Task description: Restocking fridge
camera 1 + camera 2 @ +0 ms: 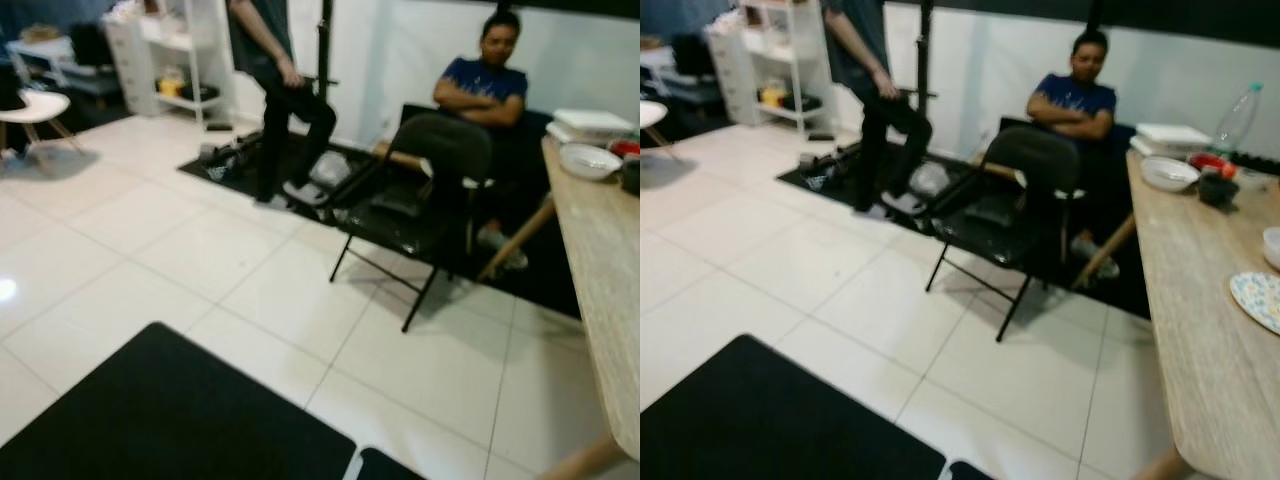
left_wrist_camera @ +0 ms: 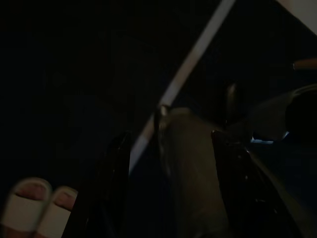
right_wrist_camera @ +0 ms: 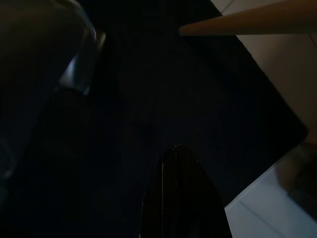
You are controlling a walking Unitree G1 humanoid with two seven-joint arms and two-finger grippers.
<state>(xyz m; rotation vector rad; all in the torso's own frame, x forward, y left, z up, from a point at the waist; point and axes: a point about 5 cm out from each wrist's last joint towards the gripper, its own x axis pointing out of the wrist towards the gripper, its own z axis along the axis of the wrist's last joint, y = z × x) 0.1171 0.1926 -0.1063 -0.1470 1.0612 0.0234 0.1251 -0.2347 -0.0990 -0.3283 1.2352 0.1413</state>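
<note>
**Chair and people crowd the route**

The robot could clip the one folding chair [image 1: 1010, 200] at 12 o'clock or the one table [image 1: 1200, 380] at 3 o'clock. Of the three people, the seated person [image 1: 1072, 100] is at 1 o'clock, one standing person [image 1: 875, 110] at 11 and another close by the robot; any might step across. A dim grey shape [image 2: 190, 173], possibly stock, lies at the left gripper [image 2: 171, 139]. Whether that gripper or the right gripper [image 3: 177, 163] is clamped cannot be told, nor where the fridge stands.

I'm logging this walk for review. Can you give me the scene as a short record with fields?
floor: white tiles, black mat nearest the camera
chair: black folding chair, unoccupied
people: one seated behind the chair, one standing by a white shelf unit, one close by the robot with only the feet in view
table: wooden table at right, with bowl, bottle, patterned plate
fridge: none seen
</note>
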